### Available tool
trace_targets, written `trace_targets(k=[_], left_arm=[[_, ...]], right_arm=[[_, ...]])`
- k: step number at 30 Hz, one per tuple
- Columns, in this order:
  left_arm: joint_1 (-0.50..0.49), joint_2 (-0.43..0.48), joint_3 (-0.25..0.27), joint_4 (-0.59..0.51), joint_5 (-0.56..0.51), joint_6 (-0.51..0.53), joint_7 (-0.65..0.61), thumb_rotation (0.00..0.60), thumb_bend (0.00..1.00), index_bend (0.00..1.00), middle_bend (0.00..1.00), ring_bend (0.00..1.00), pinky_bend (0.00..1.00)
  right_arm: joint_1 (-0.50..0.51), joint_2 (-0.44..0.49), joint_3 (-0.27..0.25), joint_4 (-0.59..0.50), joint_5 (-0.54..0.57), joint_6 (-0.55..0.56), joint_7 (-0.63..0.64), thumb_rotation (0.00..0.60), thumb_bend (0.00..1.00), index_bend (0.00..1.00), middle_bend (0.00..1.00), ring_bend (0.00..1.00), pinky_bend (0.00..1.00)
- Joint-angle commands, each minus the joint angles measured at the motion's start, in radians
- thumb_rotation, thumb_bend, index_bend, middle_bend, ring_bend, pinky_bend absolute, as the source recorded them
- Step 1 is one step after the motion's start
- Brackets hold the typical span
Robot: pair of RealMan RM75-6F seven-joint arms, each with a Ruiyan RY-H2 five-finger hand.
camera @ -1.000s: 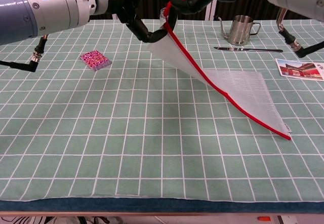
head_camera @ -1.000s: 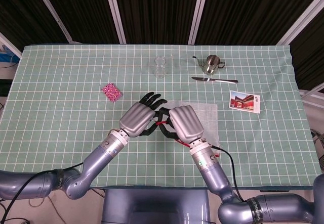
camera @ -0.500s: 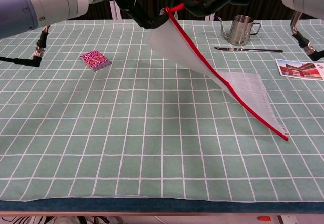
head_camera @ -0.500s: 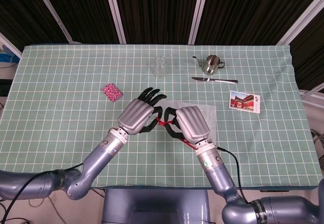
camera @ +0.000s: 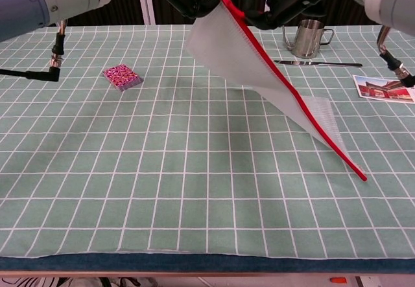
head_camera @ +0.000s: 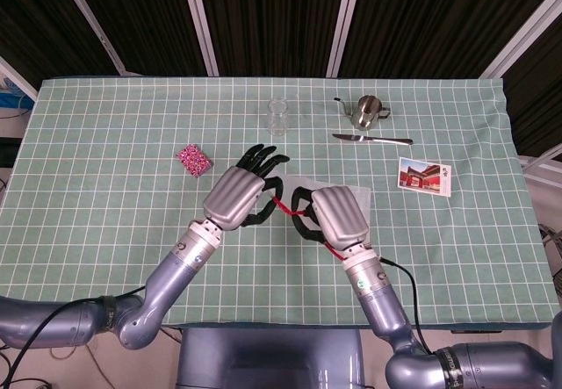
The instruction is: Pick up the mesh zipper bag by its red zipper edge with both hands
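Mesh of the translucent white zipper bag hangs slanted over the green checked table, its red zipper edge running from a low corner near the cloth up to both hands. Right hand and left hand appear to pinch that edge at its raised end, though their dark fingers hide the contact. Further back lie a pink patterned block, a postcard, a knife, a clear glass and a steel pitcher.

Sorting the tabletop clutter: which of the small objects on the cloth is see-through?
The glass cup, clear and upright left of the steel pitcher; the pitcher, knife, postcard and pink patterned block are opaque.
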Motion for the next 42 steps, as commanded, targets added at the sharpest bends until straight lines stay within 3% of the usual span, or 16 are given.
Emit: trace_targets(k=[1, 25, 42], left_arm=[[0.003, -0.004, -0.008, -0.001, 0.006, 0.012, -0.009, 0.600, 0.47, 0.57, 0.15, 0.00, 0.01], [0.023, -0.005, -0.079, 0.011, 0.068, 0.097, -0.085, 0.600, 0.47, 0.57, 0.15, 0.00, 0.01], [0.166, 0.196, -0.028, -0.006, 0.130, 0.111, -0.208, 0.600, 0.47, 0.57, 0.15, 0.00, 0.01]], right_arm=[[-0.003, -0.002, -0.005, 0.003, 0.002, 0.001, 0.000, 0.600, 0.64, 0.70, 1.00, 0.99, 0.89], [-0.032, 0.011, -0.011, 0.051, 0.032, 0.022, -0.004, 0.600, 0.64, 0.71, 1.00, 0.99, 0.89], [-0.097, 0.132, 0.027, 0.133, 0.044, 0.042, 0.046, 0.600, 0.64, 0.71, 1.00, 0.99, 0.89]])
